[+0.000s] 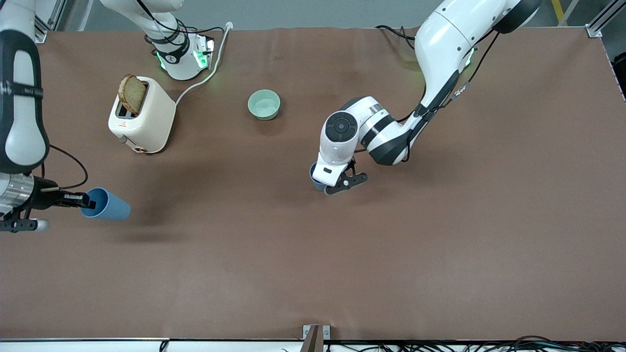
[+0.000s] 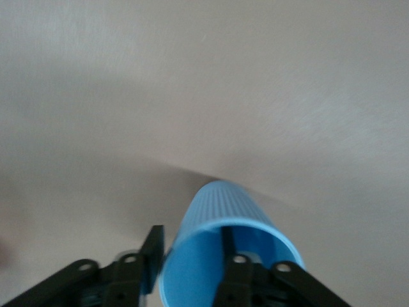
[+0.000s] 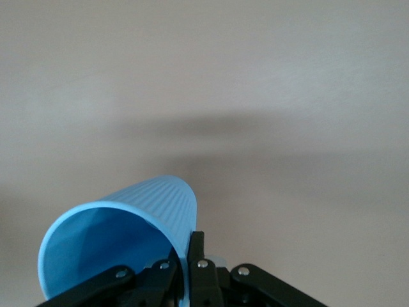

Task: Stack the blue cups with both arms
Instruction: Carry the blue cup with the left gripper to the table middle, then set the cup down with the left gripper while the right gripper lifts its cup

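2 small ribbed matte blue plastic tumblers each have a claw at the rim, 1 finger inside and 1 outside. The right arm's black two-finger claw (image 1: 80, 200) holds one blue cup (image 1: 106, 205) tipped on its side, raised over the brown table (image 1: 440, 254) at the right arm's end. The left arm's claw (image 1: 326, 185) is letting go of the other blue cup (image 1: 316, 179) over the table's middle, mostly hidden under the wrist. A pale green round bowl (image 1: 264, 104) and a cream toaster (image 1: 142, 115) holding a brown bread slice (image 1: 132, 94) sit farther from the front camera.
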`<state>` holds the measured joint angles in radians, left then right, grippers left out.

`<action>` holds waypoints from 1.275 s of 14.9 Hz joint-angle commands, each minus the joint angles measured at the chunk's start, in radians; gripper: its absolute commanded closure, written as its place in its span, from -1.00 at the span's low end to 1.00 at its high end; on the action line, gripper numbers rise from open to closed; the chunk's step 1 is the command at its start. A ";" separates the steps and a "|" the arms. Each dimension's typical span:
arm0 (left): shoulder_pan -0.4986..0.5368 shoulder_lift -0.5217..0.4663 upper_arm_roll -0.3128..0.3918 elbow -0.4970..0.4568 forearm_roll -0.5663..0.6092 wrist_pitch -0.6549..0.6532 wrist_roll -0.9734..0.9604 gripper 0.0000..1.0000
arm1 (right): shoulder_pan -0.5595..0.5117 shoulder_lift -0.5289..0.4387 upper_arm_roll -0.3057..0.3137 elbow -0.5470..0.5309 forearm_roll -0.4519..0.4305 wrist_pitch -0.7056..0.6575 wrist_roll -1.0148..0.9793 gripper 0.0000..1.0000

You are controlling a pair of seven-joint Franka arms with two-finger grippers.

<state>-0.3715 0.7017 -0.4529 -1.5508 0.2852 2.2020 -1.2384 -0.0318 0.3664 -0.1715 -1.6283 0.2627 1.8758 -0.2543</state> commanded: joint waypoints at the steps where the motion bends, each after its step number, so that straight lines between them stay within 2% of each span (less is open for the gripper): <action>1: 0.057 -0.071 -0.004 0.057 0.019 -0.074 0.072 -1.00 | -0.004 -0.104 0.117 -0.033 -0.069 -0.073 0.188 0.97; 4: 0.163 -0.200 -0.012 0.083 0.008 -0.217 0.241 -1.00 | -0.005 -0.147 0.320 -0.010 -0.131 -0.107 0.459 0.98; 8: 0.294 -0.364 -0.013 0.090 0.006 -0.399 0.503 -1.00 | -0.004 -0.133 0.651 0.090 -0.304 -0.115 0.931 0.99; 11: 0.385 -0.444 -0.013 0.130 -0.018 -0.476 0.701 -1.00 | 0.006 -0.092 0.800 0.091 -0.388 -0.084 1.107 0.99; 13: 0.448 -0.475 -0.015 0.161 -0.059 -0.525 0.801 -1.00 | 0.022 -0.057 0.866 0.084 -0.398 -0.006 1.187 0.99; 16: 0.523 -0.530 -0.015 0.160 -0.095 -0.548 0.928 -1.00 | 0.097 0.021 0.873 0.082 -0.430 0.087 1.269 0.99; 19: 0.563 -0.565 -0.006 0.161 -0.104 -0.588 1.025 -1.00 | 0.167 0.115 0.874 0.088 -0.554 0.143 1.415 0.99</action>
<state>0.1714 0.1685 -0.4558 -1.3889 0.1981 1.6457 -0.2690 0.1054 0.4163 0.6895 -1.5612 -0.2223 1.9941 1.0865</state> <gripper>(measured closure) 0.000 0.960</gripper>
